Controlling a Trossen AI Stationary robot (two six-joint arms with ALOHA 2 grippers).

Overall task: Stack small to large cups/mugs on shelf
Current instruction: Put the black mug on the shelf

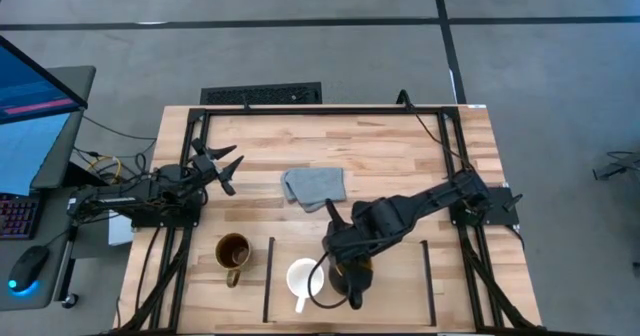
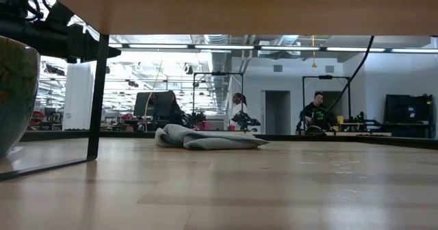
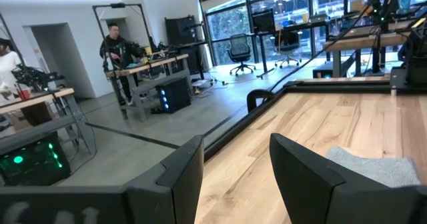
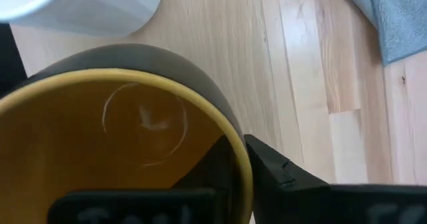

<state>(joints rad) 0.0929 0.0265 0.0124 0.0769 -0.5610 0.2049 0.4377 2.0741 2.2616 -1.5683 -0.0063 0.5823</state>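
The dark mug [image 4: 127, 137] with the yellow-orange inside sits gripped at its rim by the right gripper [image 4: 237, 167], one finger [image 4: 213, 167] inside the cup and the other finger [image 4: 287, 177] outside its wall, on the light wooden shelf [image 1: 400, 286] between two thin black upright bars [image 1: 269, 276]. In the high view the right arm [image 1: 430, 204] reaches in from the table's right edge and covers most of that mug [image 1: 352, 276]. Just beside it, toward the left bar, stands the small white mug [image 1: 302, 280], upright, its handle pointing to the near edge; whether the two mugs touch cannot be told. Outside the left bar, the brownish-gold mug [image 1: 233, 253] stands upright on the table [image 1: 400, 146]. A crumpled grey cloth [image 1: 314, 187] lies near the table's middle, apart from all three mugs. The left gripper [image 1: 226, 168] hovers over the table's left side with its fingers [image 3: 180, 174] partly open and nothing between them. People [image 3: 117, 44] stand at workbenches in the room beyond.
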